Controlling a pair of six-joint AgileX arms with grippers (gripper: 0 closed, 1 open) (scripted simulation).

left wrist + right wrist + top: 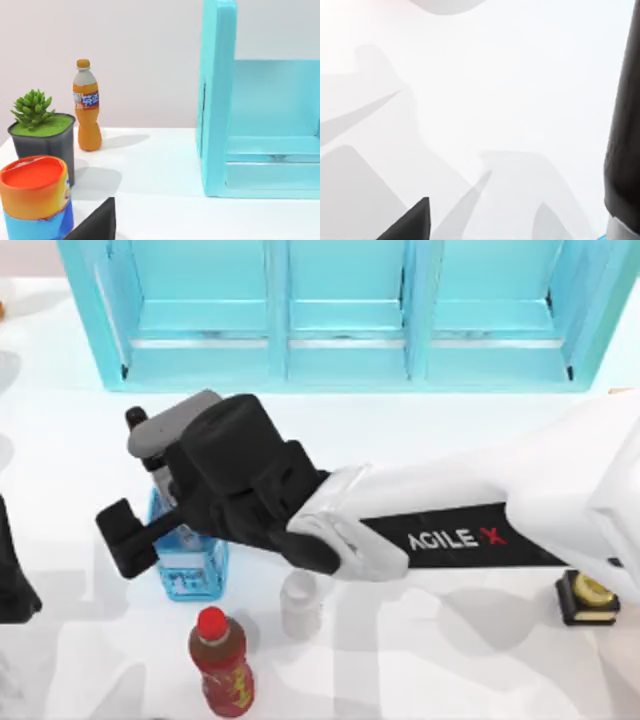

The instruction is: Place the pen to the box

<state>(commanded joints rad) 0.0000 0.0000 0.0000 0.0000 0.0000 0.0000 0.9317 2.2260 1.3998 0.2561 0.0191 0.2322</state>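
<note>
In the top view my right arm reaches from the right across to the left side, and its gripper (pixel 135 490) hangs over a small blue mesh basket (pixel 192 575). A black finger (pixel 125 537) juts out to the left. Beside the grey wrist block sticks up the pen's (pixel 136 419) black cap. In the right wrist view the pen (pixel 624 130) stands close, black cap above a pale barrel, with one fingertip (pixel 416 220) off to its side. I cannot tell whether the fingers hold it. A thin peach sliver at the right edge of the top view looks like the box (pixel 628 390).
A big cyan cabinet (pixel 340 310) lines the back. A white bottle (pixel 300 605) and a red-capped drink bottle (pixel 222 665) stand near the front, a trophy (pixel 588 597) at the right. My left arm (pixel 12 575) is parked at the left edge, near an orange can (pixel 35 200), a potted plant (pixel 42 132) and a soda bottle (pixel 87 107).
</note>
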